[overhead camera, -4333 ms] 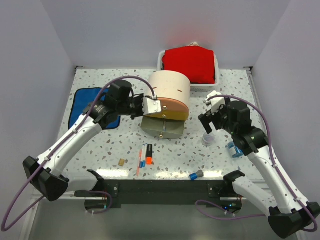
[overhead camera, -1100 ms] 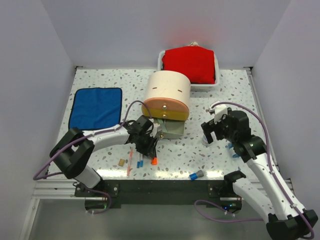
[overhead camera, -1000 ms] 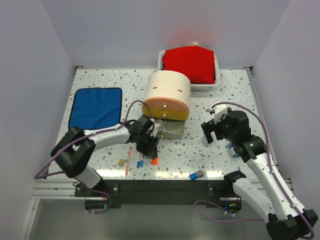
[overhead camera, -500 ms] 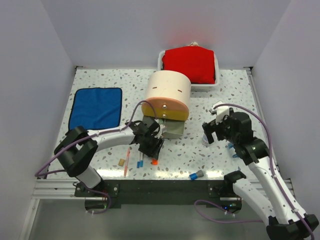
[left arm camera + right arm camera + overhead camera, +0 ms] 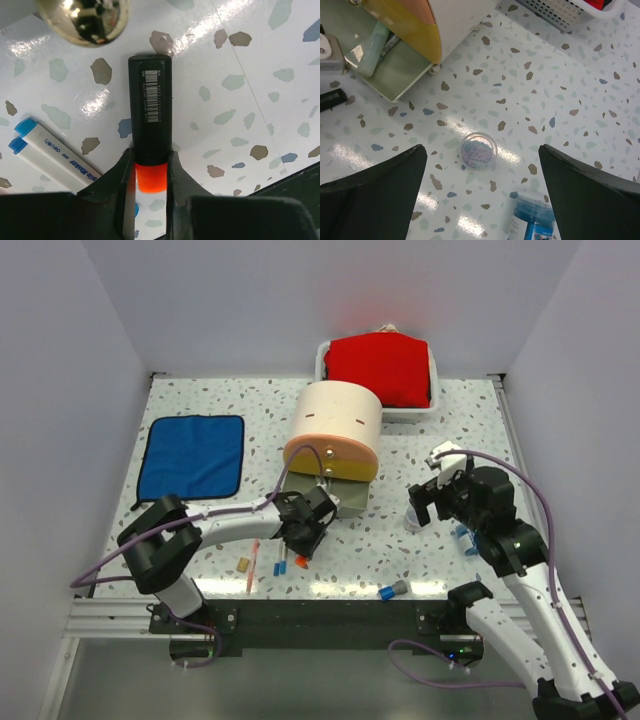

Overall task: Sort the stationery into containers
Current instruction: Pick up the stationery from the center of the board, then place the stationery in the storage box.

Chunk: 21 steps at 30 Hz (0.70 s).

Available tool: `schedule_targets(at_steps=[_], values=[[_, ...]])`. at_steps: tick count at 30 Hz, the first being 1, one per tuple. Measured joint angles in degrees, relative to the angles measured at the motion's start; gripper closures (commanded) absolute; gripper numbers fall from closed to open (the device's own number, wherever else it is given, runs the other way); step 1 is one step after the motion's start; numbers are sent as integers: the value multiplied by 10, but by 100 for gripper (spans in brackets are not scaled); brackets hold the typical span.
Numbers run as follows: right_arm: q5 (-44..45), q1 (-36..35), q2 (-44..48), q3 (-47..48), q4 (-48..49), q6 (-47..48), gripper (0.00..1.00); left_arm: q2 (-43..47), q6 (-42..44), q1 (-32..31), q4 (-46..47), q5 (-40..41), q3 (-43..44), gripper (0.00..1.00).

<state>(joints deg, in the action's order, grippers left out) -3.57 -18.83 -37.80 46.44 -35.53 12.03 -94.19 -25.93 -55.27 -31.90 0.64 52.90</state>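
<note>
We find the cream drawer unit (image 5: 335, 420) at the far middle, its closed upper drawer (image 5: 330, 455) hiding any contents. The bottom drawer (image 5: 395, 70) is pulled out toward the near side and holds a pale tube and a dark pen, so sorting is begun, not far along. The left gripper (image 5: 150, 167) is clamped on the black-and-orange marker (image 5: 150, 100), which appears to lie on the table just near of the drawer. The right gripper (image 5: 482, 148) hangs over the clear cup (image 5: 478, 150) with its jaws spread wide, touching nothing. Loose on the table are the cup, a blue box (image 5: 532, 222), a white pen (image 5: 55, 150), the eraser (image 5: 243, 563) and the cap piece (image 5: 392, 591). The drawer's left part is cut off, and the marker's near end shows between the fingers.
</note>
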Motion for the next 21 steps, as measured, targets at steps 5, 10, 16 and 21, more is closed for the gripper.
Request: schedule_targets(at_steps=[5,10,16,21], values=[[-5,0,5,0,-2,8,1,26,12,-28,17,11,-22,100],[-5,0,-5,7,-2,25,1,33,79,-42,-5,-13,-19,100],[-3,0,-35,30,1,37,1,51,242,-44,-70,-124,82,100],[7,0,-41,30,8,62,1,83,478,-40,-146,-202,199,100]])
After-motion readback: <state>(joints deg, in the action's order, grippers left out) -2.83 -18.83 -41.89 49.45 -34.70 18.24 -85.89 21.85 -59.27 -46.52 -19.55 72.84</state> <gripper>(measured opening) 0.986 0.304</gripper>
